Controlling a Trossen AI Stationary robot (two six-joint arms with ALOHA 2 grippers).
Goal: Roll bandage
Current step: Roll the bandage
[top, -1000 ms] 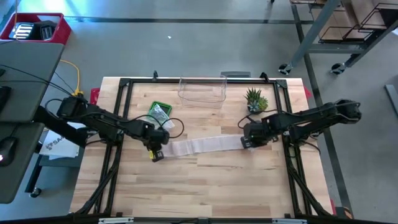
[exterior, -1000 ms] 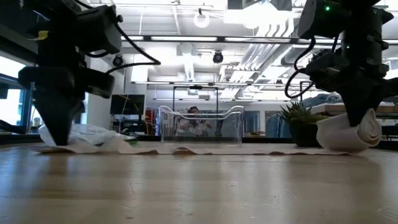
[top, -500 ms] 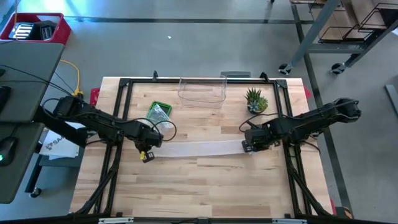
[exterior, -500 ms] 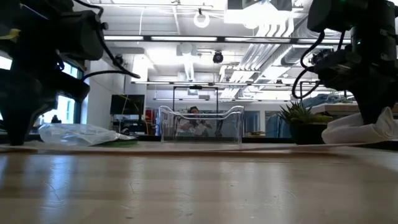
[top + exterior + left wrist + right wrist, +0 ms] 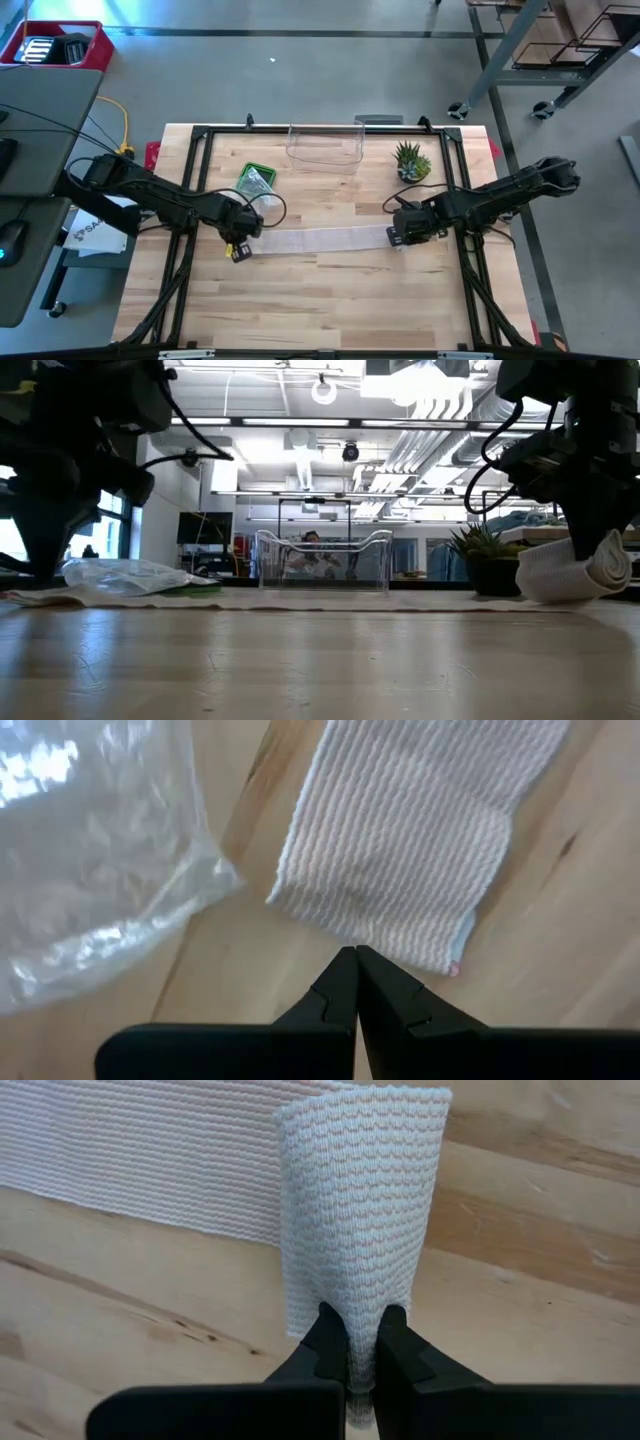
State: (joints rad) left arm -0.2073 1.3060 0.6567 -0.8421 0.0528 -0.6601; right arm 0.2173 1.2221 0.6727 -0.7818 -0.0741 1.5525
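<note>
The long white ribbed bandage lies stretched across the tabletop centre, 9 to 3 o'clock. The right gripper fingers pinch its rolled end (3 o'clock); the left gripper fingers, closed, are just off the flat end.

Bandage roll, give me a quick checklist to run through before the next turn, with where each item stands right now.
1. Right gripper pinching the rolled end of the bandage: ok, fingers clamp the fabric.
2. Strip lying flat and straight between the arms: ok in the high view.
3. Left gripper on the free end: not ok, it is shut with its tips just off the fabric edge, holding nothing.
4. Plastic bag clear of the strip: cannot tell, it lies right beside the free end.
5. Plant and clear container out of the rolling path: ok, both sit toward the table's far edge.
</note>
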